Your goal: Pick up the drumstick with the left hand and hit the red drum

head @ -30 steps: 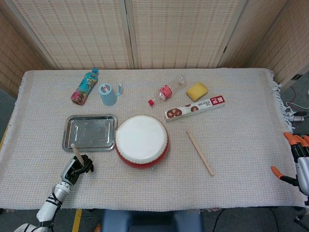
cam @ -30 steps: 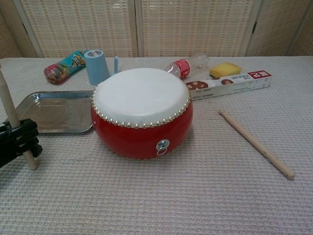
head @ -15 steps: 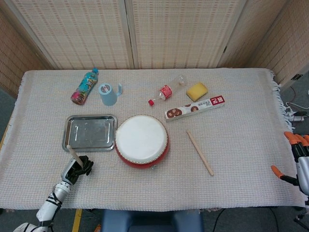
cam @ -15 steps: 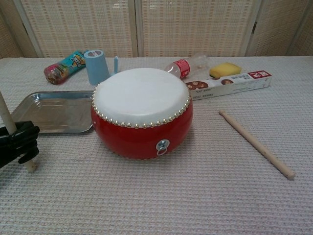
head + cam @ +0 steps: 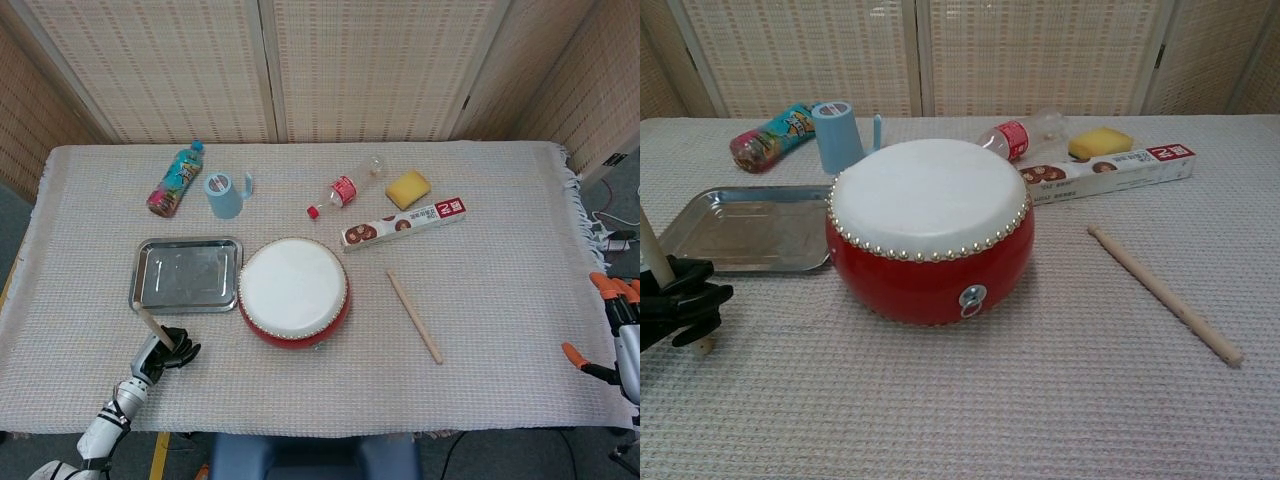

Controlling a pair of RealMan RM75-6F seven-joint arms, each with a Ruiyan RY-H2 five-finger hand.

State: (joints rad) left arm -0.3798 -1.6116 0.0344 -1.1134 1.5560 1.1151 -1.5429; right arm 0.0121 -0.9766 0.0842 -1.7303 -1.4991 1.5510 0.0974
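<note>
Gripping a light, rigid wooden drumstick [image 5: 654,252] near its lower end, the left robot hand [image 5: 676,305] stays closed around it beside the red drum [image 5: 930,230]; this low hold likely suits swinging.

left robot hand [image 5: 675,305] grips drumstick [image 5: 658,260] approx upright, w/ red drum [image 5: 930,230] nearby

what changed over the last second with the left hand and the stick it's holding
The left hand slid a little right and toward the robot, keeping its grip on the drumstick, whose top tipped further left. The second drumstick, tray and right hand stayed put.
</note>
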